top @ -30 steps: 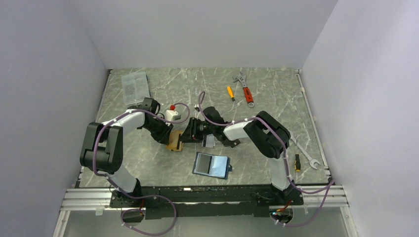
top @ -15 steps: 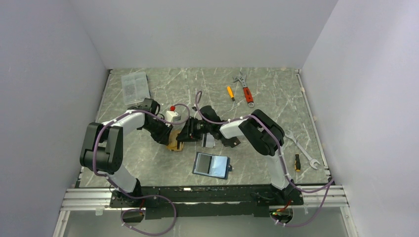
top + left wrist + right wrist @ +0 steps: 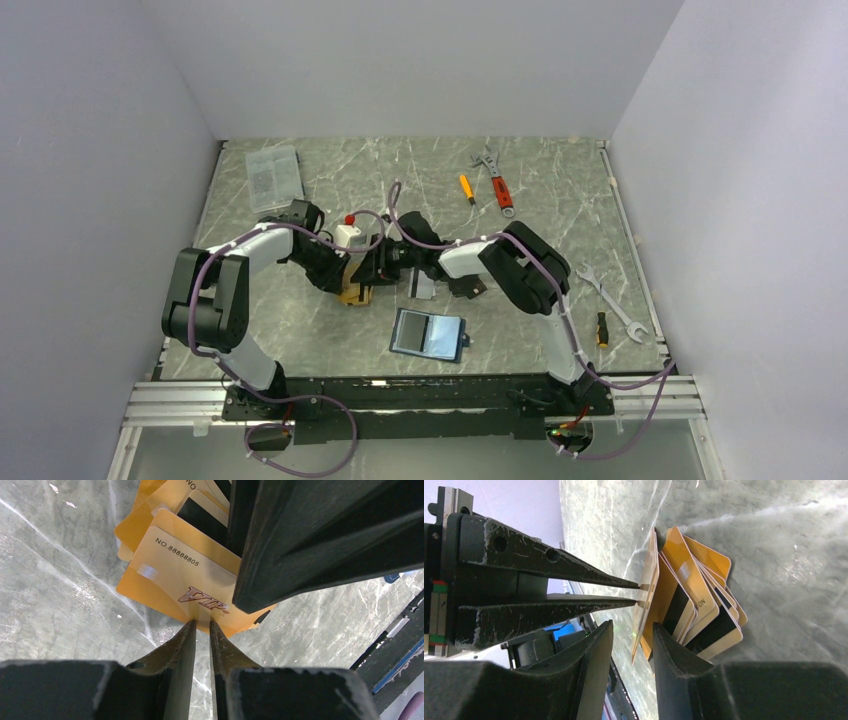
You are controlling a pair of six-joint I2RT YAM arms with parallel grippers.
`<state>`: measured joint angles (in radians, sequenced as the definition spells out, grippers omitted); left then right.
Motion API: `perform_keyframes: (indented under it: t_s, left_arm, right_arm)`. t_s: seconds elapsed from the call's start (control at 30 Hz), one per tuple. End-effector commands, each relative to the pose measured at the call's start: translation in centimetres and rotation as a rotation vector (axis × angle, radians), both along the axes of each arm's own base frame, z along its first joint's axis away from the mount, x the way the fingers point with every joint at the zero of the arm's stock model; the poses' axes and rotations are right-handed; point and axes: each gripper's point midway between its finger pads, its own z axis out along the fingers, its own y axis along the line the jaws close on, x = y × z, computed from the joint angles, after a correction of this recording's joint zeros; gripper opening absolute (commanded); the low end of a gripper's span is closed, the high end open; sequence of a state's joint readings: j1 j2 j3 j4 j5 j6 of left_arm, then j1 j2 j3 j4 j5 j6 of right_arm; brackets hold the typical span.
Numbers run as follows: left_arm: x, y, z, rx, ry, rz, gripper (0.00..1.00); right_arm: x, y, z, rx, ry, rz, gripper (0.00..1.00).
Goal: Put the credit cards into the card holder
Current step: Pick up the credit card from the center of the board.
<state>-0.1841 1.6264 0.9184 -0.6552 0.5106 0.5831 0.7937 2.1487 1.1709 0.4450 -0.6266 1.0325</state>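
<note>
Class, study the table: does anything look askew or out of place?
The orange credit cards lie splayed in a fan, one tipped on edge between the jaws of the right gripper; the open card holder sits apart.

The left arm (image 3: 208, 300) and right arm (image 3: 522, 268) pair bulky black joint housings with smooth white link covers, purple cables (image 3: 391, 195) looping alongside, and end in scuffed, matte-black tapering jaws above a black base plate (image 3: 420, 399).

Your left pincer (image 3: 201, 622) and right pincer (image 3: 633, 626) meet nose to nose at the cards (image 3: 352, 293), blocking each other. A white block (image 3: 348, 236) crowds 12 o'clock. The holder (image 3: 428, 334) lies at 4 o'clock; bare surface (image 3: 300, 320) opens toward 7 o'clock.
</note>
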Motion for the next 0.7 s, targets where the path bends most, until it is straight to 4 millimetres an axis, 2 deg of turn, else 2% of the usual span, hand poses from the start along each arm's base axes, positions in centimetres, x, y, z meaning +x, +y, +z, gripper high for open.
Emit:
perform_keyframes:
  t_s: [0.0,0.13,0.23,0.33,0.5,0.67]
  left_arm:
    - [0.0,-0.9,0.9,-0.053,-0.025,-0.023,0.22]
    - [0.0,-1.1,1.2,-0.067,-0.023,-0.024,0.21]
    - [-0.1,-1.4,2.0,-0.083,-0.023,-0.023,0.21]
    - [0.1,-1.7,3.2,-0.104,-0.038,-0.023,0.2]
    - [0.7,-1.8,6.7,-0.157,-0.08,-0.007,0.22]
    - [1.6,-1.7,12.3,-0.232,-0.156,0.012,0.32]
  right_arm:
    - [-0.1,1.2,0.2,0.001,-0.024,0.027,0.37]
    - [-0.3,1.4,-0.6,-0.023,-0.011,0.035,0.33]
    - [-0.4,1.2,-0.7,-0.03,-0.009,0.029,0.18]
    - [-0.5,1.1,-0.1,-0.023,-0.016,0.028,0.01]
    - [-0.6,-0.2,2.2,0.013,-0.074,0.028,0.0]
    - [-1.8,-2.1,5.4,0.113,-0.152,0.052,0.0]
